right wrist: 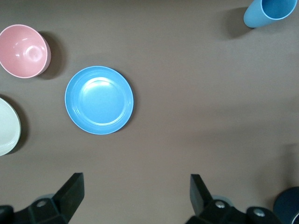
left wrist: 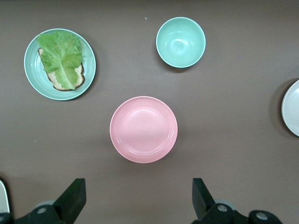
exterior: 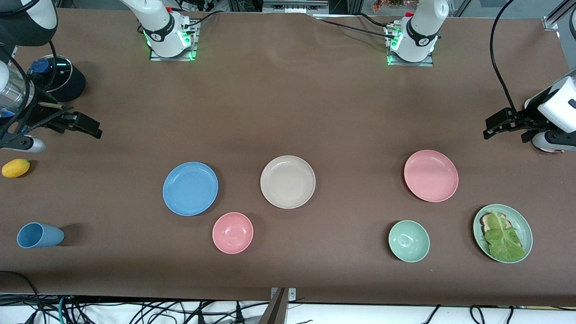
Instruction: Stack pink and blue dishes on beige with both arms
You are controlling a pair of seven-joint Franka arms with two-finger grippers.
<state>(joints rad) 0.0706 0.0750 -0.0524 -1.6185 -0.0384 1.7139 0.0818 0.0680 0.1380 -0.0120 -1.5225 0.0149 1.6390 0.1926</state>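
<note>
The beige plate (exterior: 288,181) lies mid-table, its edge also showing in both wrist views (left wrist: 292,114) (right wrist: 7,126). The blue plate (exterior: 190,188) (right wrist: 99,100) lies beside it toward the right arm's end. The pink plate (exterior: 431,175) (left wrist: 144,129) lies toward the left arm's end. All three are bare and apart. My left gripper (exterior: 489,127) (left wrist: 138,196) hangs open over bare table at the left arm's end. At the right arm's end, my right gripper (exterior: 92,127) (right wrist: 138,193) is also open and empty, above the cloth.
A pink bowl (exterior: 232,232) (right wrist: 23,50) sits nearer the camera than the blue plate. A green bowl (exterior: 409,240) (left wrist: 181,42) and a green plate (exterior: 525,227) (left wrist: 29,70) with lettuce lie nearer than the pink plate. A blue cup (exterior: 39,235) (right wrist: 271,11), yellow fruit (exterior: 15,168) and a black object (exterior: 56,76) occupy the right arm's end.
</note>
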